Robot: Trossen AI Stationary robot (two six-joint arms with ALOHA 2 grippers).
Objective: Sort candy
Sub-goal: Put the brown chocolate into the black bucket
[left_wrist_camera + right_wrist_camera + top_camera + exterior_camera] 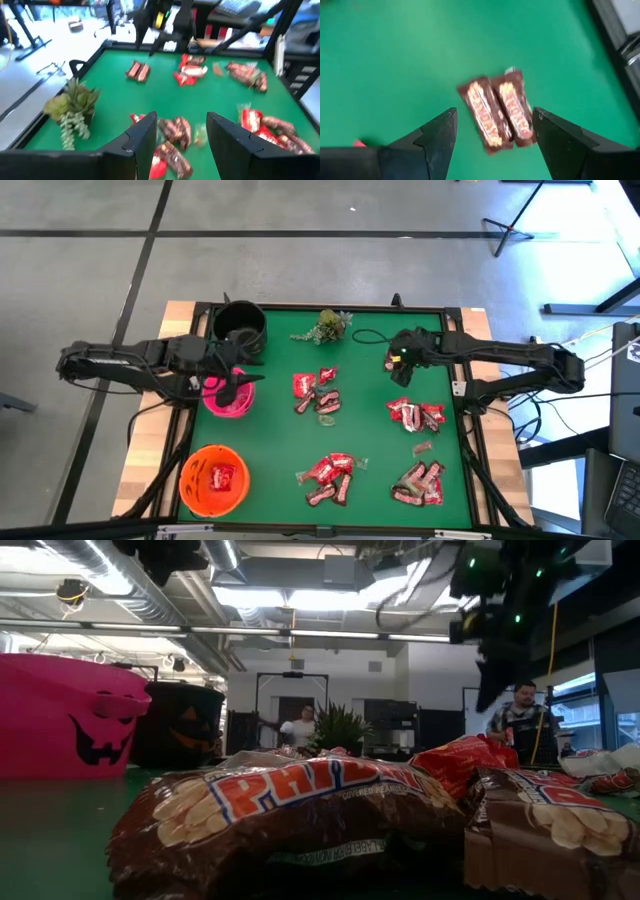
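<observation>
The candy lies in several small heaps on the green mat: red packets and brown bars at mid-table (316,393), at the right (415,416) and along the near edge (330,476), (420,484). One red packet lies in the orange bowl (213,478). My right gripper (495,114) is open and hovers over two brown bars (498,113) that lie side by side on the mat; its fingers stand either side of them without touching. My left gripper (182,137) is open and empty, over the pink bowl (229,396).
A black bowl (240,326) stands at the far left corner, beside the pink bowl. A green leafy sprig (324,327) lies by the far edge. A lone wrapper (422,448) lies at the right. Black rails (465,410) frame the mat. People (524,724) stand in the room behind.
</observation>
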